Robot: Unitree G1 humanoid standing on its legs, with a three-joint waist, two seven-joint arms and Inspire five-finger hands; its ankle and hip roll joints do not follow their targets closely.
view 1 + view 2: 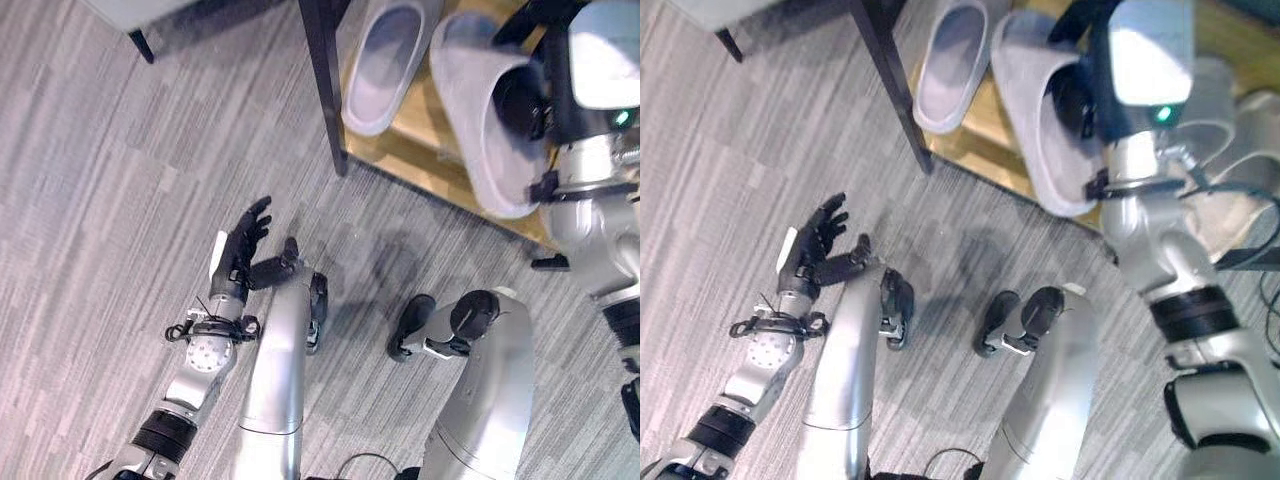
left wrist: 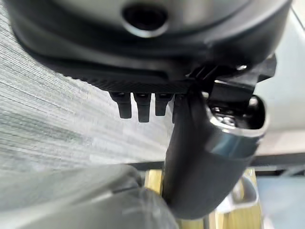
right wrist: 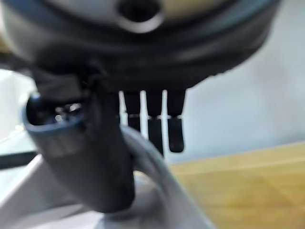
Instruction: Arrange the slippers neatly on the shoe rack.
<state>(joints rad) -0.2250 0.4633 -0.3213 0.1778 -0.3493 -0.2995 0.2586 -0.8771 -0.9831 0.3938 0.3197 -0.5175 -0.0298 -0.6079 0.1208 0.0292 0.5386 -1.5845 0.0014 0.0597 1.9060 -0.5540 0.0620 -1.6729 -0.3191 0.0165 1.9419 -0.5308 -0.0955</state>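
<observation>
Nearest to you, the left robot hand (image 1: 240,248) hangs low over the grey plank floor (image 1: 90,200), at about 8 o'clock in the head views. Its forearm comes up from the lower left, its palm faces right and its fingers (image 1: 258,212) are spread and nearly straight, pointing toward 1 o'clock; it holds nothing. In its own wrist view you see the fingers (image 2: 138,107) as a short straight row past the thumb, with the floor beyond them.

Look up to 1 o'clock for the right robot hand (image 1: 1080,105). Its arm reaches from the right edge up to the shoe rack (image 1: 420,150), bent at the wrist, with the hand tucked against the opening of the right slipper (image 1: 480,120). In the right wrist view the thumb and the fingers (image 3: 174,126) close on a pale curved edge of that slipper (image 3: 152,162), so you can read it as pinching the slipper.

That slipper is held just above the rack's wooden shelf, its length running from 11 to 5 o'clock. The left slipper (image 1: 385,65) sits just beside it at 12 o'clock, next to the rack's dark upright post (image 1: 325,80), sole down, apart from either hand.
</observation>
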